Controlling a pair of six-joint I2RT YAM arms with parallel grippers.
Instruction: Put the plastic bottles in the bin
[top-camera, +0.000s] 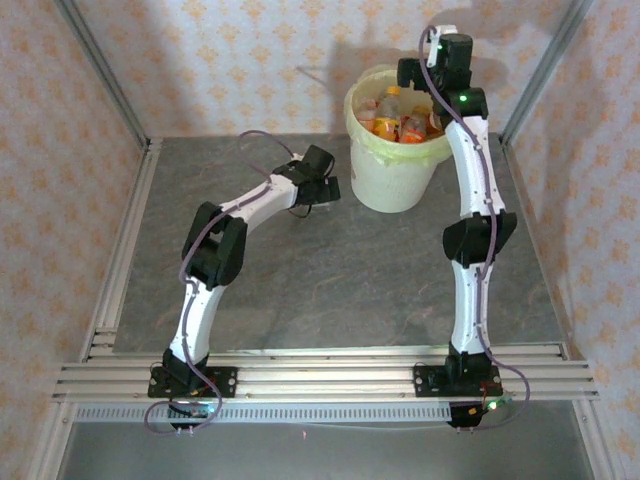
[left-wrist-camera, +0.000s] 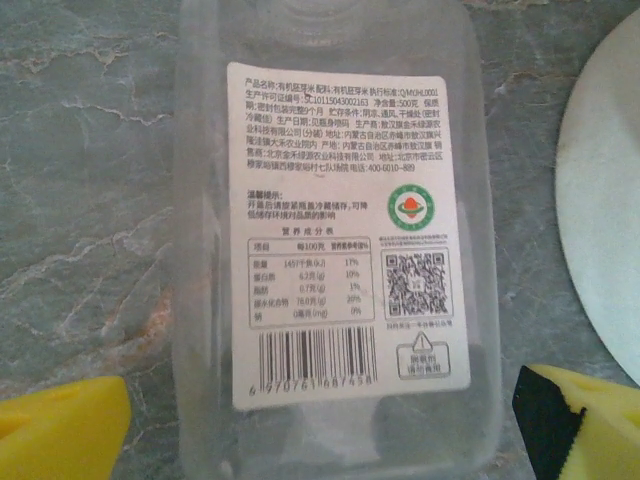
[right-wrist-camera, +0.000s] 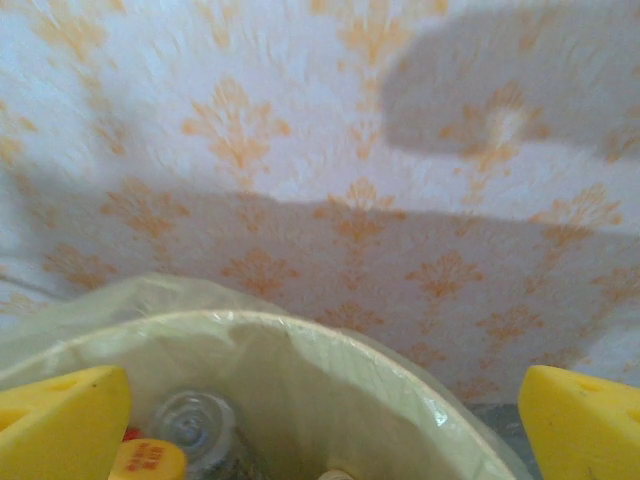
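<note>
Several plastic bottles (top-camera: 400, 120) already lie in the bin (top-camera: 392, 185) at the upper middle of the top view, and the right tool (right-wrist-camera: 320, 425) hangs over it, wide and empty. One clear bottle (left-wrist-camera: 340, 250) is not yet grasped. It lies on the tabletop (left-wrist-camera: 80, 200) between the jaws of the left tool (left-wrist-camera: 320, 425), which is also wide.

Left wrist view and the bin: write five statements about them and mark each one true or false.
1. A clear bottle with a white printed label lies on the table between the left fingers. True.
2. The left fingers are clamped on that bottle. False: they stand open on either side of it.
3. The bin is empty. False: it holds several bottles.
4. The right fingers hang open above the bin. True.
5. The bin lies on its side. False: it stands upright.
</note>
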